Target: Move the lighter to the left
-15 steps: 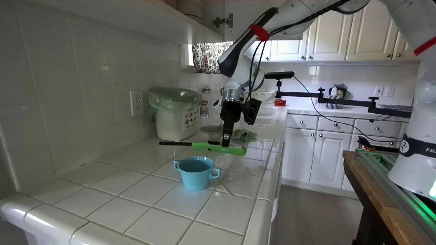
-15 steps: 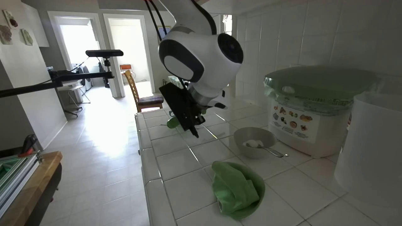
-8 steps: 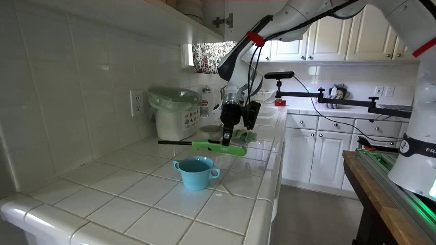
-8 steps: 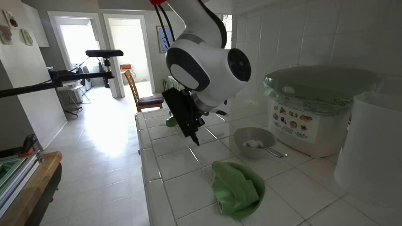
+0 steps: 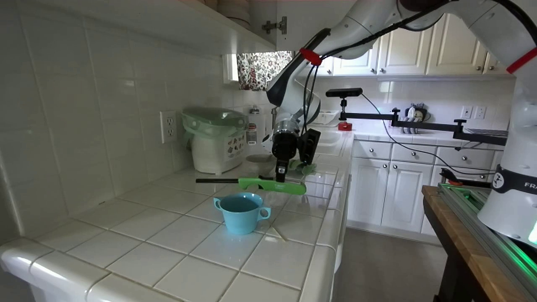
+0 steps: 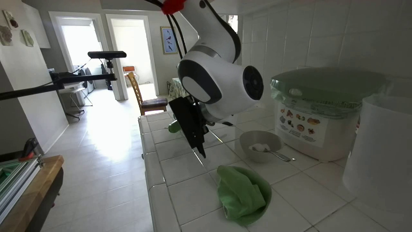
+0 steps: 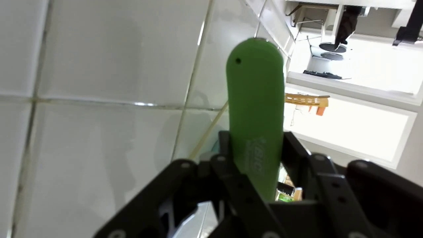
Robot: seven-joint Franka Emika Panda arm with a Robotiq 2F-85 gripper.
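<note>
The lighter has a bright green body (image 5: 272, 186) and a thin black wand pointing left in an exterior view. My gripper (image 5: 281, 179) is shut on the green body and holds it level above the counter, behind and above the blue cup (image 5: 241, 216). In the wrist view the green body (image 7: 256, 92) sits between the two fingers (image 7: 254, 142), its rounded butt end forward. In an exterior view only a green end of the lighter (image 6: 174, 126) shows behind the gripper (image 6: 202, 151); the rest is hidden. A sliver of the cup (image 7: 215, 147) shows beside a finger in the wrist view.
A crumpled green cloth in a green bowl (image 6: 241, 193) and a grey bowl with a spoon (image 6: 257, 149) stand on the tiled counter. A lidded bin (image 5: 218, 147) stands by the wall. A thin pale stick (image 5: 277, 234) lies right of the cup. The counter edge (image 5: 331, 228) drops off.
The arm has lowered slightly, with the lighter still in the gripper. In an exterior view the lighter has shifted a little right and down. The cup has not moved.
</note>
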